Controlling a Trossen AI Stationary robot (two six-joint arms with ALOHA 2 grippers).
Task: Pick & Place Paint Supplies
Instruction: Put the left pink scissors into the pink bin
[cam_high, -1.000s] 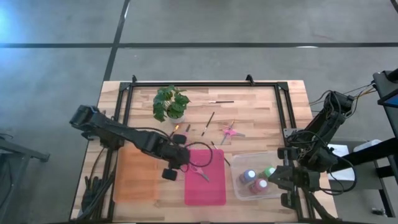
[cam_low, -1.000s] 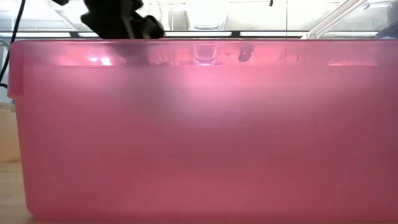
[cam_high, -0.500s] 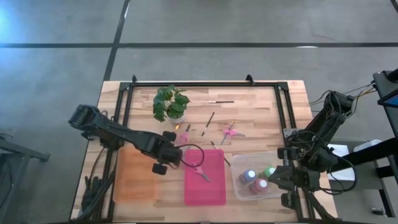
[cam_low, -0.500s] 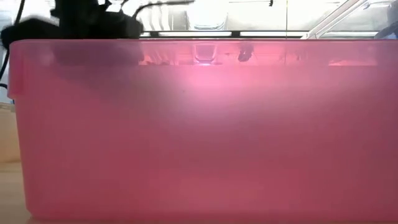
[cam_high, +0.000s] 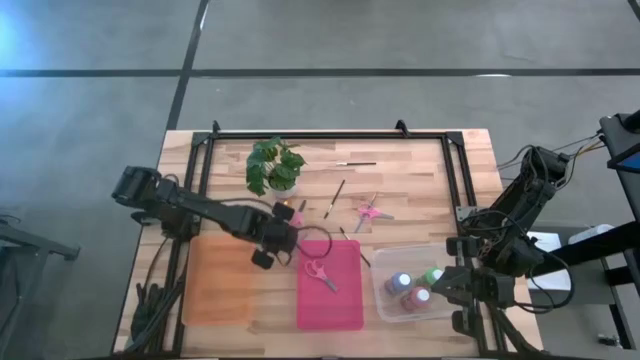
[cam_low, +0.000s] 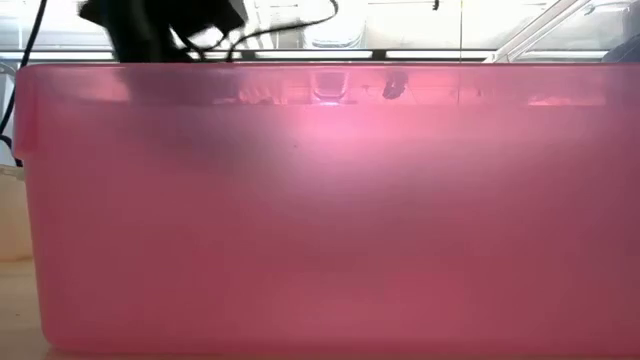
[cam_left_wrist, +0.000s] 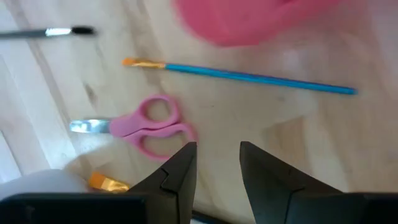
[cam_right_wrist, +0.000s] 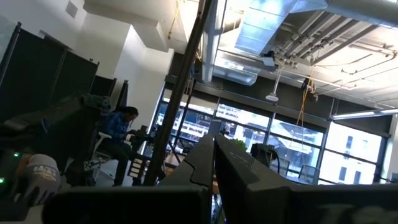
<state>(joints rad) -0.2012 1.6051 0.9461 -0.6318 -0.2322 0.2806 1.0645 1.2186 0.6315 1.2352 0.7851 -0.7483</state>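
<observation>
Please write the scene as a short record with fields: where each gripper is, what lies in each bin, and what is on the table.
left gripper: open, empty, above the wooden table, near small pink-handled scissors and a thin blue-handled brush
right gripper: shut, parked at the table's right edge, pointing into the room
pink plastic bin: one pair of pink scissors
clear plastic bin: three small paint bottles
orange plastic bin: nothing visible inside
green potted plant: on the table

Honestly nothing readable here. The paint bottles (cam_high: 413, 289) sitting in the clear tub (cam_high: 381, 300) at about 4 o'clock on the table show only caps from above, no legible labels. No brands, numbers or signs clearly legible elsewhere either, just some unclear lettering on a grey glove and on the right gripper.
</observation>
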